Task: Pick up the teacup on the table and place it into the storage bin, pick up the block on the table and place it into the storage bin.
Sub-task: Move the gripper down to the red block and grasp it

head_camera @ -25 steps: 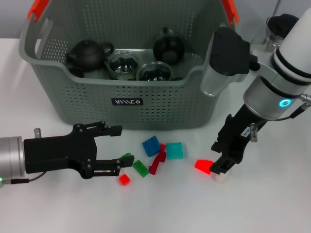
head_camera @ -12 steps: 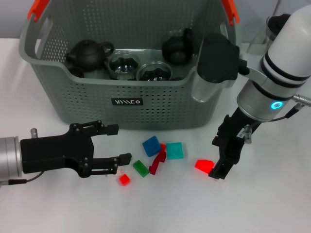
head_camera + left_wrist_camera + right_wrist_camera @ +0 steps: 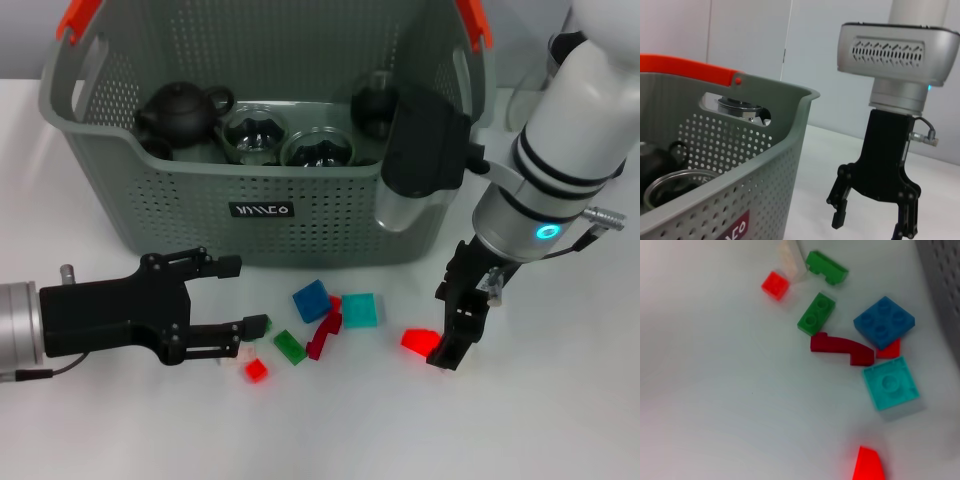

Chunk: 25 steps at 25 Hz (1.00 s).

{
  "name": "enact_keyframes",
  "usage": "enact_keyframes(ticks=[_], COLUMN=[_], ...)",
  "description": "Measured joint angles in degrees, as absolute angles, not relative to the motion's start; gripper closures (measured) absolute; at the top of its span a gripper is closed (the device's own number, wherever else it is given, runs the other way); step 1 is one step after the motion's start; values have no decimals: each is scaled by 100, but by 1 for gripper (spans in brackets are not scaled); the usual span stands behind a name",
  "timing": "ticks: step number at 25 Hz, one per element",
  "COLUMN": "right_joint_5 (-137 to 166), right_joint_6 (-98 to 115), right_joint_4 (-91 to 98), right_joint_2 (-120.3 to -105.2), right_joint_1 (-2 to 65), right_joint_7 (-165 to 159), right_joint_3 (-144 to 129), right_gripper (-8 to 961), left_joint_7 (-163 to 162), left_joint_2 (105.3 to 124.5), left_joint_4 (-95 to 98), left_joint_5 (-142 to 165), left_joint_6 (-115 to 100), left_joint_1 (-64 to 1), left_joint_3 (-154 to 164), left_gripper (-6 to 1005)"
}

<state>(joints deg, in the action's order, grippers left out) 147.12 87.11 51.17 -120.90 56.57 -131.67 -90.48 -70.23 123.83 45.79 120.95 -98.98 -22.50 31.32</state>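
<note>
The storage bin (image 3: 330,215) stands at the back of the table and holds dark teapots and glass cups (image 3: 255,135). No teacup shows on the table itself. Loose blocks lie in front of the bin: blue (image 3: 311,299), teal (image 3: 359,310), dark red (image 3: 325,335), green (image 3: 290,346), small red (image 3: 256,370) and bright red (image 3: 419,342). My right gripper (image 3: 446,322) points down just right of the bright red block (image 3: 869,466). The left wrist view shows this right gripper (image 3: 870,227) open and empty. My left gripper (image 3: 240,296) lies open, left of the blocks.
A glass vessel (image 3: 553,52) shows partly behind my right arm, right of the bin, and through the bin's handle hole (image 3: 740,107). A clear piece (image 3: 790,255) lies by a second green block (image 3: 827,267). My right arm's grey housing (image 3: 420,160) overlaps the bin's front right corner.
My right arm has swung left, its grey housing now in front of the bin's corner, and its gripper edged toward the bright red block. The left gripper shifted slightly left.
</note>
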Motion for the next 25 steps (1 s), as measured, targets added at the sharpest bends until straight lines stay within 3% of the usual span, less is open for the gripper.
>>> enact_keyframes(ticks=[11, 21, 25], right_joint_5=[14651, 14331, 14307], right_joint_6=[8204, 7803, 7768], right_joint_4=[5108, 5079, 5076], right_joint_2=[-12115, -12120, -12116], right_joint_1=[5622, 5532, 5485], right_joint_7=[-13506, -13705, -13762], right_joint_3=[-9583, -9997, -10074], right_gripper=[54, 180, 179], left_joint_7=[-6990, -6975, -6972], left_joint_2=[12375, 12365, 12366], left_joint_4=[4579, 4579, 4579], left_joint_5=[12103, 12107, 12110], left_joint_6=[-9894, -9896, -9893], left_joint_1=[-2242, -2241, -2241], left_joint_3=[3053, 3025, 3023], left_gripper=[181, 182, 182])
